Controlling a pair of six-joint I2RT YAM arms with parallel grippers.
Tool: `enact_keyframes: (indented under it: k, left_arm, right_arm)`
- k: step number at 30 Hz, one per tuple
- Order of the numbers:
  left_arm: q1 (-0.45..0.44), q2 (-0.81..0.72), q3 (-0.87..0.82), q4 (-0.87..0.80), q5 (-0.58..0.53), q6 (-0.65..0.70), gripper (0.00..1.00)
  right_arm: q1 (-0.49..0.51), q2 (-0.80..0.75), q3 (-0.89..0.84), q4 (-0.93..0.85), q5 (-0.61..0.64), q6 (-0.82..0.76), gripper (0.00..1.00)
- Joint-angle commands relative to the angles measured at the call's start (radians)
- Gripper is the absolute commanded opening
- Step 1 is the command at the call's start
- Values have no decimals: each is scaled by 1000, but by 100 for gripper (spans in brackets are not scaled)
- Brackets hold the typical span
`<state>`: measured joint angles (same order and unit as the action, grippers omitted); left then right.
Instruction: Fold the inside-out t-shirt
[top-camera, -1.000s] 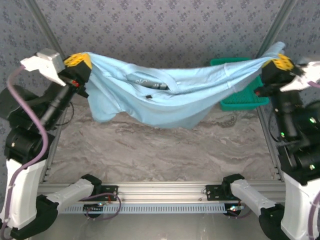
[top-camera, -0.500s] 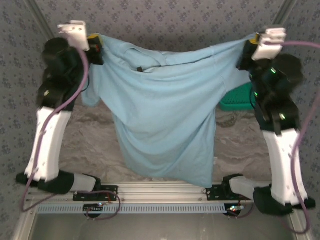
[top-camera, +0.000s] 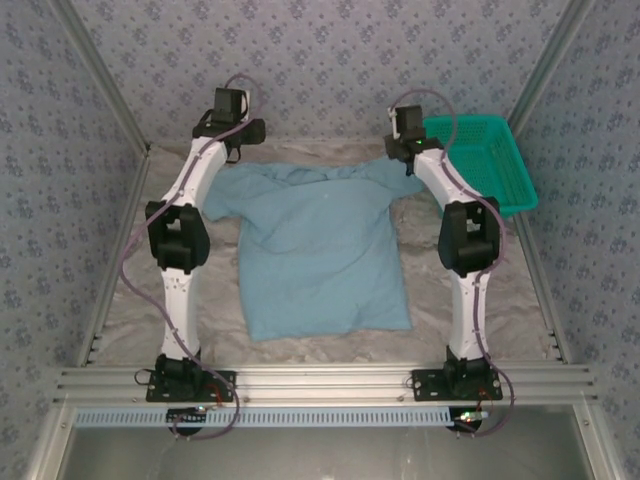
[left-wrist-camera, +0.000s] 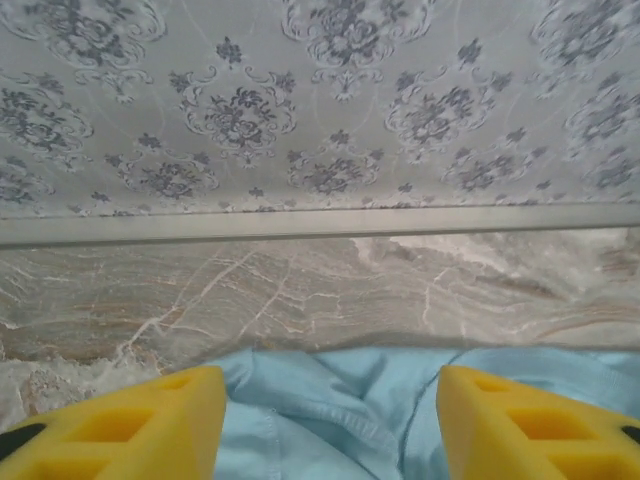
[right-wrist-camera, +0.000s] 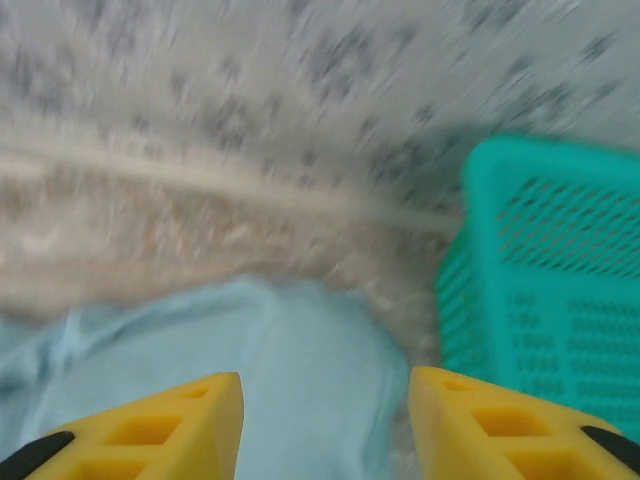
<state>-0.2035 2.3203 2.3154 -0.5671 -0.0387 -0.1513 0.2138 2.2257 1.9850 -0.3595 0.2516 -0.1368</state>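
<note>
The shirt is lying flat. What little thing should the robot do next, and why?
Probably lift both grippers a little and pull back. The t-shirt lies spread flat on the table, and the left gripper and right gripper hang open over its far edge, holding nothing. Backing off should free them to grab a sleeve for folding.

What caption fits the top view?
Light-blue t-shirt spread flat on table, left gripper and right gripper at its shoulders.

Teal basket (top-camera: 490, 165) sits far right on marble table (top-camera: 125, 300).
</note>
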Motion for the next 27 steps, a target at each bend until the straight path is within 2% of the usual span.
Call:
enact_keyframes:
  k: [1,3,6,9,13,15,18,23,27]
  left_arm:
    - [-2,-90,100,-127,72,-38,62]
    - [-9,-156,4,-131,114,-70,62]
    - [-36,-338,-322,10,174,-129,63]
    - [-79,-522,-651,133,201,-162,63]
    - [-164,-721,-1003,204,188,-153,63]
    - [-214,-801,-1160,264,211,-169,63]
    - [-297,-853,-1337,347,284,-202,63]
    - [-414,-803,-1424,406,334,-182,63]
    - [-522,-782,-1422,405,322,-32,63]
  right_arm:
    - [66,-159,60,-144,-20,25,55]
    - [95,-266,-95,-145,-98,92,57]
    - [149,-438,-404,-78,-244,201,67]
    - [189,-557,-639,-78,-372,306,67]
    - [216,-689,-897,-54,-490,449,66]
    - [223,-707,-962,-82,-453,468,65]
    - [211,-674,-1024,-53,-481,490,62]
    - [146,-551,-1011,-23,-505,495,55]
    - [81,-495,-989,-55,-465,501,47]
